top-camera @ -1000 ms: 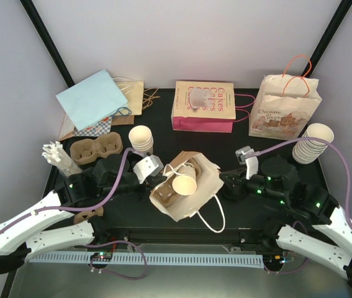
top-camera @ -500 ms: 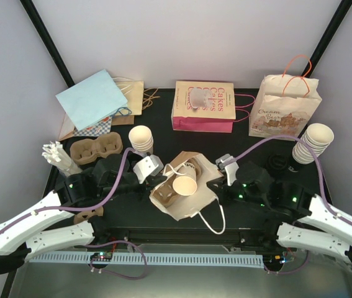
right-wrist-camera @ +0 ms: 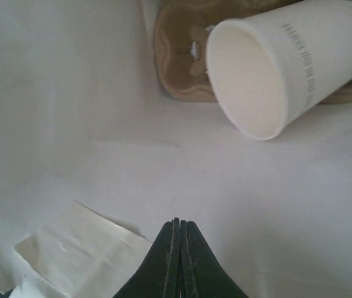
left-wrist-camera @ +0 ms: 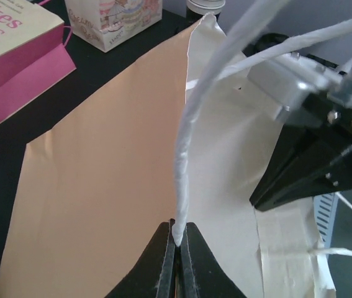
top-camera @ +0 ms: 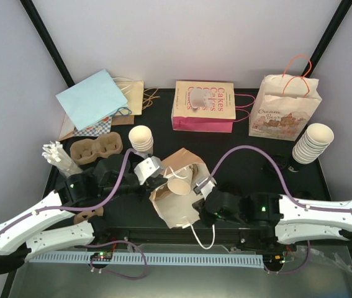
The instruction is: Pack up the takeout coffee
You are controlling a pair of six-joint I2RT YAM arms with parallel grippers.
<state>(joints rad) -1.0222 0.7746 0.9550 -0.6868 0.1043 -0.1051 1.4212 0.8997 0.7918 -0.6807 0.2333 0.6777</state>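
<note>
A brown paper bag with a white inside lies open at the table's middle. The cream-white cup lies on its side in it, on a brown pulp carrier, mouth toward the right wrist camera. My left gripper is shut on the bag's white twisted handle and holds it up. My right gripper is shut, its tips over the bag's white inner wall, below the cup and apart from it. A round black lid seems to lie on the table at the right.
A pink "Cakes" bag and a printed bag stand at the back. Cup stacks stand at the right and left of centre. A second carrier, a blue bag and white cutlery are at the left.
My right arm swung left from the table's right side to the bag's mouth. The bag has turned and still lies tilted open. My left gripper kept its hold on the handle.
</note>
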